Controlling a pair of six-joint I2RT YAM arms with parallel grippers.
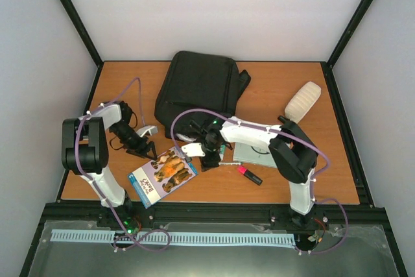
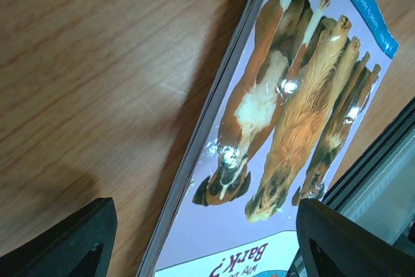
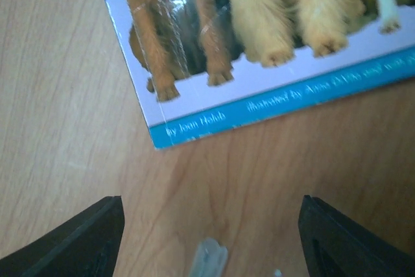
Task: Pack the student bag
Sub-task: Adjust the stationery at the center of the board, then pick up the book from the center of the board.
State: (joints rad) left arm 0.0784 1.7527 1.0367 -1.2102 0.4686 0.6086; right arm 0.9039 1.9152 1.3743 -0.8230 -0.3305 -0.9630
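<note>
Lying flat at the far middle of the table (image 1: 279, 82), the student bag (image 1: 198, 92), black soft fabric, runs its long axis near to far, straps (image 1: 243, 81) spilling rightward. Only the overhead view catches it; wrist views show a dog-cover book (image 2: 279, 128), left gripper (image 2: 204, 209) and right gripper (image 3: 209, 202) both spread, empty.

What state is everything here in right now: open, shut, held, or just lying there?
Bag: lying flat at the back of the table; zipped or not, cannot tell.
Book: closed, cover up, lying flat, not held.
Highlighter: lying loose, not held.
Left gripper: open, empty, above the book's edge.
Right gripper: open, empty, near the book's corner.
</note>
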